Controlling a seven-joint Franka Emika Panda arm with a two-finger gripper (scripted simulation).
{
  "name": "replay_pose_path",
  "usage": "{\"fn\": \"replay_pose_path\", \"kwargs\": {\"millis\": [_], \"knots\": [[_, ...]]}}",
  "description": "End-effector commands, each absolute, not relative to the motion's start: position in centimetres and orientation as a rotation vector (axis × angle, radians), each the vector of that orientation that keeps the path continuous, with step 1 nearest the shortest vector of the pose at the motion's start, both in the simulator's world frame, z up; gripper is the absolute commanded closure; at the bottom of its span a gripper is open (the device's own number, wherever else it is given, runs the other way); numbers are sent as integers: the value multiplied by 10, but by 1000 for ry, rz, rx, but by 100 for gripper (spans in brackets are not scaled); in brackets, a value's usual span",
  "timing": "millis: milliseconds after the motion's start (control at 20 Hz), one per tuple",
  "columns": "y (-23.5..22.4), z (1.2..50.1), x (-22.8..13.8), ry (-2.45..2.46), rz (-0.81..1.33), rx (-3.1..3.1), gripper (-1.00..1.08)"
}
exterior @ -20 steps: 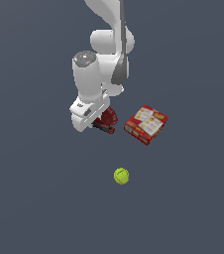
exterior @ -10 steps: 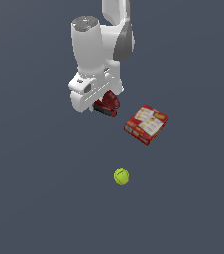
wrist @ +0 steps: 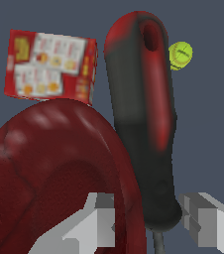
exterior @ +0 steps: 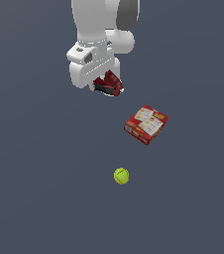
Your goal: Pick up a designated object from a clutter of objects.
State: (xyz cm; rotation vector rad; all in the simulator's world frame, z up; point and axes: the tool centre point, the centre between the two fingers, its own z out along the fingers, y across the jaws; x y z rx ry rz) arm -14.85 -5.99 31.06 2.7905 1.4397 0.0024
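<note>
The arm (exterior: 101, 30) fills the upper middle of the exterior view, its gripper (wrist: 148, 223) low in the wrist frame; the jaws stand fairly narrow, straddling both the bowl (wrist: 59, 173) rim and the tool (wrist: 143, 119), and whether they pinch I cannot tell; a good grasp should likely take the rim alone, squarely. The bowl sits under the hand, upper centre of the exterior view. Counted: one bowl; one box (exterior: 146, 124) at mid-right; one tool; one ball (exterior: 121, 175) lower centre.

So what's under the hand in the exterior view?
Beneath the hand, part of the dark red bowl shows. The rest of the bowl is covered there, and the red-and-black tool partly shows.
</note>
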Motion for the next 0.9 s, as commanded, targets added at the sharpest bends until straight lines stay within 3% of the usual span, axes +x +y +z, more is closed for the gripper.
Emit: {"fn": "replay_pose_path", "kwargs": {"millis": [0, 850], "knots": [[-58, 331, -156, 1439, 4, 2790, 108], [-50, 398, -177, 1438, 0, 2793, 108]]}}
